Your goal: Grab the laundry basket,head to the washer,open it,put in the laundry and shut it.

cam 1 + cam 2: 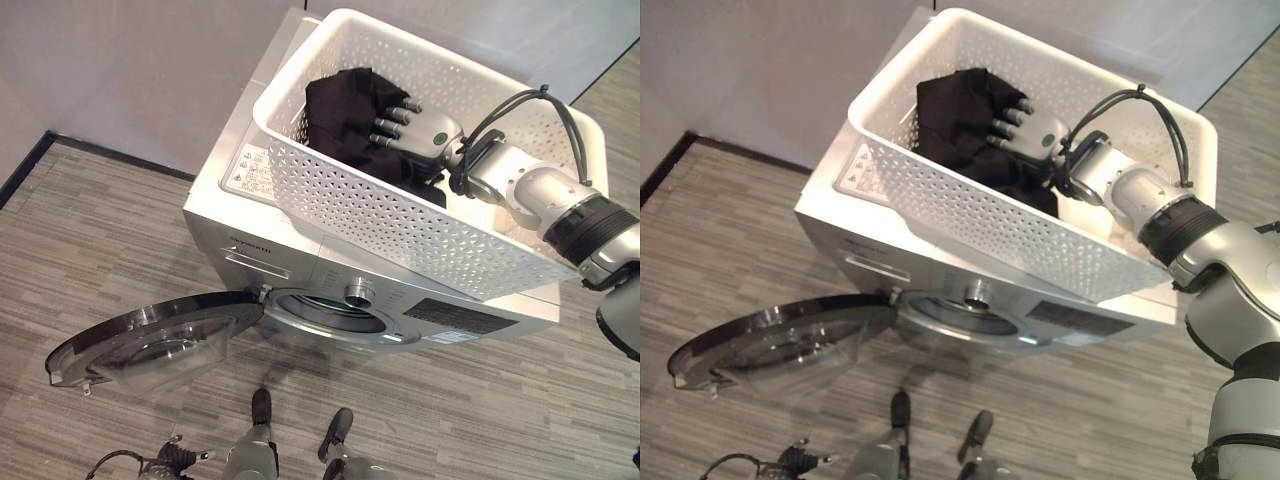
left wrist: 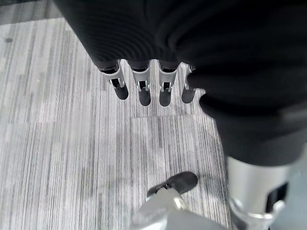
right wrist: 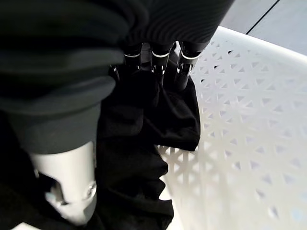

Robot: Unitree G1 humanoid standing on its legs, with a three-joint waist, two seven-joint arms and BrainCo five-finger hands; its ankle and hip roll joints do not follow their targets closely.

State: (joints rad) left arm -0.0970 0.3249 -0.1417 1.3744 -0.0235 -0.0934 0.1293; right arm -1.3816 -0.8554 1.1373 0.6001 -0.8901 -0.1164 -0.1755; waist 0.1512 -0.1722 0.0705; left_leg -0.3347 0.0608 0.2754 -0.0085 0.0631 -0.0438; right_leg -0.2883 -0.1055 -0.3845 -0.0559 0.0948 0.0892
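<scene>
The white perforated laundry basket [image 1: 380, 210] stands on top of the white front-loading washer [image 1: 290, 255]. A black garment [image 1: 345, 105] lies bunched at the basket's left end. My right hand [image 1: 425, 130] reaches into the basket from the right, open, its fingers [image 3: 156, 62] stretched onto the black cloth [image 3: 144, 110] and the thumb apart. The washer's round door [image 1: 150, 340] is swung wide open to the left, baring the drum opening [image 1: 325, 312]. My left hand [image 2: 144, 88] hangs low over the floor, fingers relaxed and holding nothing.
The washer backs onto a pale wall with a dark skirting [image 1: 30, 165] running along the left. Grey plank flooring [image 1: 100, 240] surrounds the machine. The open door juts out low over the floor at the front left.
</scene>
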